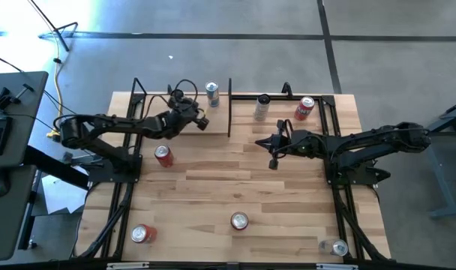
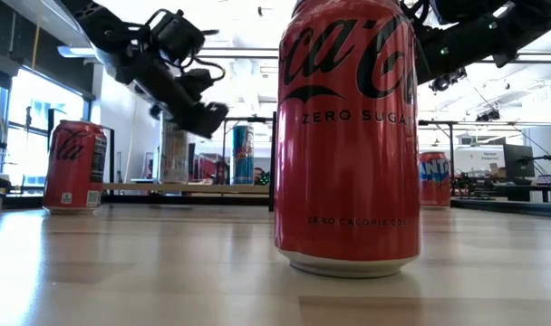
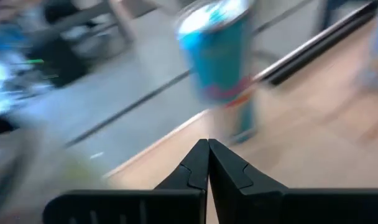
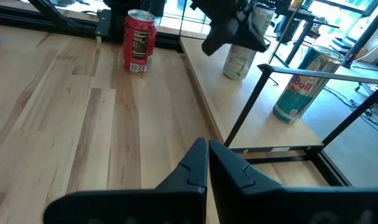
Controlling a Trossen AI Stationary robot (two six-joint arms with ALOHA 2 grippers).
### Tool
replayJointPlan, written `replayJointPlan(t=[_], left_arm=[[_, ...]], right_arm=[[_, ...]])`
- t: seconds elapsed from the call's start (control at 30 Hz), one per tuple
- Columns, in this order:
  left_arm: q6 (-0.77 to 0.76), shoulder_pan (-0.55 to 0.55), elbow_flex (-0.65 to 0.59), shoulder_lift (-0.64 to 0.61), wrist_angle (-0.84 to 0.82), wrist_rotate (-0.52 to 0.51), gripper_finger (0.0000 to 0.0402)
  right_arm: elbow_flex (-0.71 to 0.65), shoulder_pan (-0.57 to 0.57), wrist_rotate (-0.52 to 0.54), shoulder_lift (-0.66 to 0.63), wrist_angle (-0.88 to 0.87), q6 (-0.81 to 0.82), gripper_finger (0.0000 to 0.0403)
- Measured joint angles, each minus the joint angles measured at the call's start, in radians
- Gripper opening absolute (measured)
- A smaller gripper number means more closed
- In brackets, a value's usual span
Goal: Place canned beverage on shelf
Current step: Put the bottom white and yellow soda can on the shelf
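Observation:
The shelf (image 1: pixel 220 120) (image 4: pixel 263 106), a pale board with black rod frames, stands at the table's far edge. A blue canned beverage (image 1: pixel 212 94) (image 3: pixel 217 56) (image 4: pixel 299 87) stands upright on it. A pale can (image 4: pixel 242 59) (image 2: pixel 176 149) also stands on the board, behind my left gripper. My left gripper (image 1: pixel 203 123) (image 3: pixel 207 144) (image 2: pixel 207 118) hovers shut above the shelf, just short of the blue can, and holds nothing. My right gripper (image 1: pixel 258 141) (image 4: pixel 207 146) is shut and empty above the table, to the right of the shelf.
A red can (image 1: pixel 163 155) (image 4: pixel 140 40) stands on the table in front of the shelf. Two more red cans (image 1: pixel 239 220) (image 1: pixel 143 233) stand near the front edge. A silver can (image 1: pixel 334 246) stands at the front right. A silver can (image 1: pixel 262 106) and a red can (image 1: pixel 304 109) stand at the far right.

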Motion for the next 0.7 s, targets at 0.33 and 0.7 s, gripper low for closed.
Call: replayJointPlan(t=[0.33, 0.7], left_arm=[[-0.042, 0.044, -0.001, 0.151, 0.211, 0.01, 0.0], [-0.039, -0.001, -0.001, 0.083, 0.021, -0.171, 0.0001]], right_arm=[[0.0, 0.0, 0.0, 0.0, 0.0, 0.0, 0.0], [0.0, 0.0, 0.0, 0.0, 0.0, 0.0, 0.0]])
